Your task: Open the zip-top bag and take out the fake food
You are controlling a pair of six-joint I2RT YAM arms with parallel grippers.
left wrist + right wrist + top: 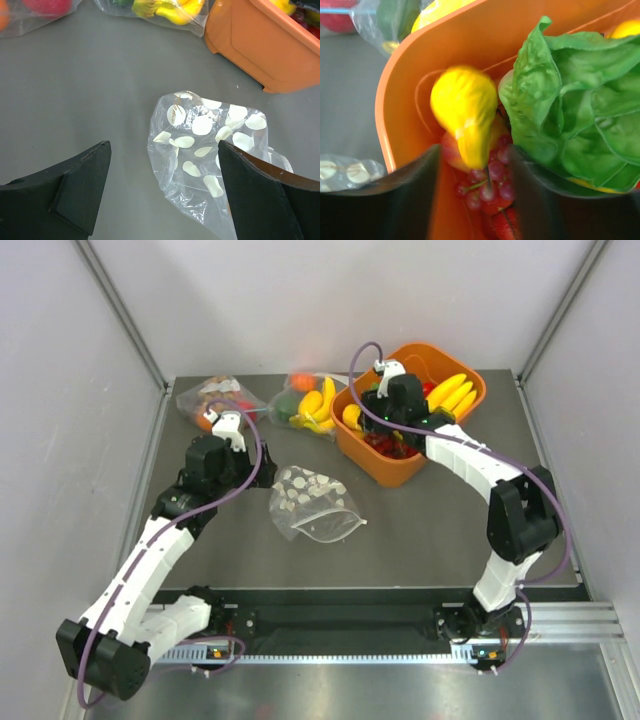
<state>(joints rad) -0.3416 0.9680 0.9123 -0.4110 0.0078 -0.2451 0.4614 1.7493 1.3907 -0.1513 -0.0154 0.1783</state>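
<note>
The polka-dot zip-top bag [310,502] lies crumpled on the grey table, mid-table, with no food showing inside it. In the left wrist view the bag [210,145] sits just ahead of my open, empty left gripper [165,145], towards its right finger. My left gripper [220,445] hovers to the bag's left. My right gripper [388,412] is over the orange bin [372,462]. Its fingers stand apart [475,150], with a blurred yellow fake fruit [465,110] just beyond the tips, touching neither finger. A yellow banana bunch [452,392] lies in the bin.
Two plain clear bags of toy food lie at the back, one [212,398] on the left and one [305,405] beside the bin. Green lettuce [570,100], purple grapes [492,177] and red strawberries fill the bin. Grey walls enclose the table on three sides.
</note>
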